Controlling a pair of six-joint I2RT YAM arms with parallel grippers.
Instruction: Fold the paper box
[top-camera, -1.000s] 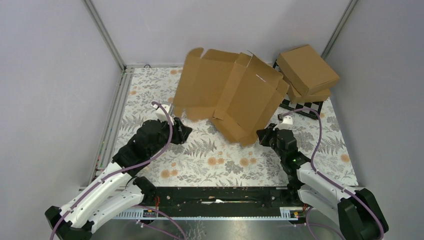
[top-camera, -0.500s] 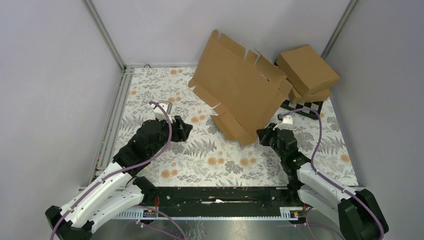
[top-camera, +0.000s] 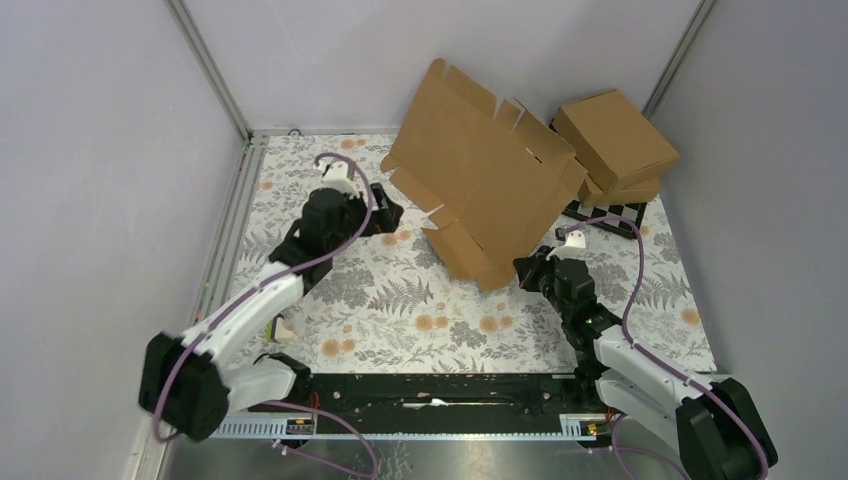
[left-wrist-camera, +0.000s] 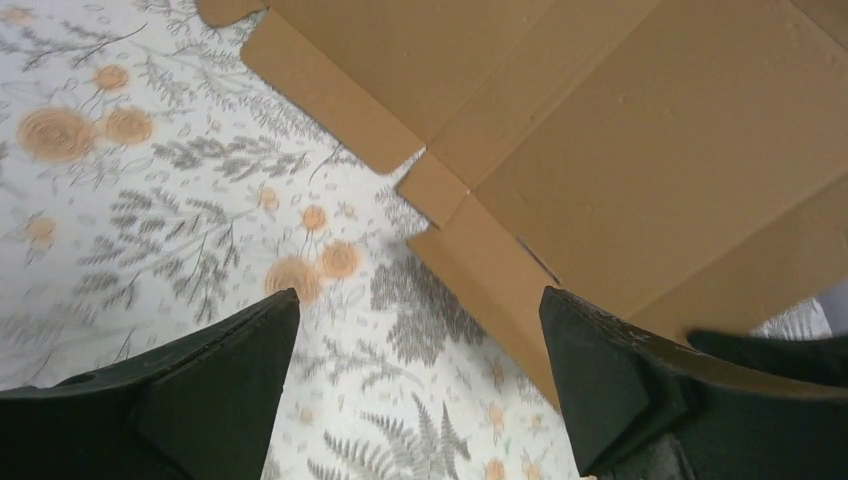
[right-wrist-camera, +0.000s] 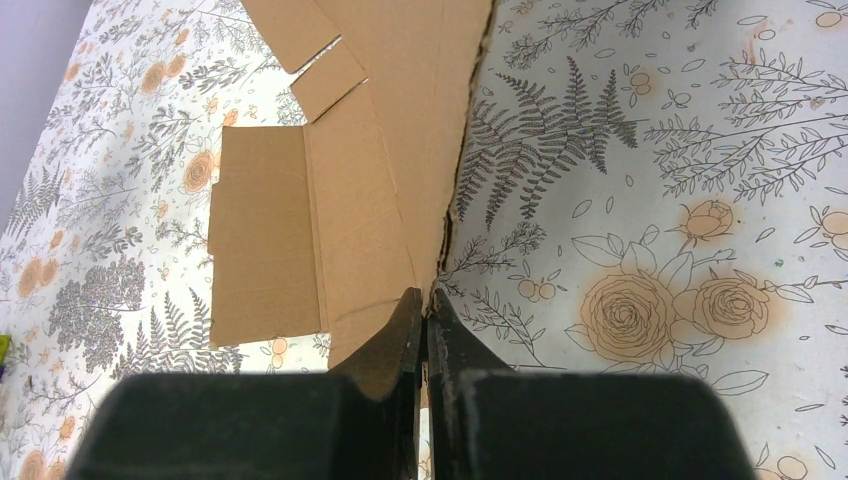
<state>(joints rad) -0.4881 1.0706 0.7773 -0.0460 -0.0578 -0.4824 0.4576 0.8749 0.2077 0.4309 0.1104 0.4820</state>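
The right claw (top-camera: 522, 268) is pinched tight on the near right edge of the paper box (top-camera: 490, 190). The paper box stands tilted up over the flowery mat (top-camera: 400, 300). The left claw (top-camera: 386, 214) is wide open just left of the paper box, holding nothing. Two made-up boxes (top-camera: 615, 140) sit stacked behind the paper box's right side.

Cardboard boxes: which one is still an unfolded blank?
The paper box propped up at mid-table, flaps and tabs loose, its near corner pinched by the right hand. The two closed boxes sit stacked at the far right.
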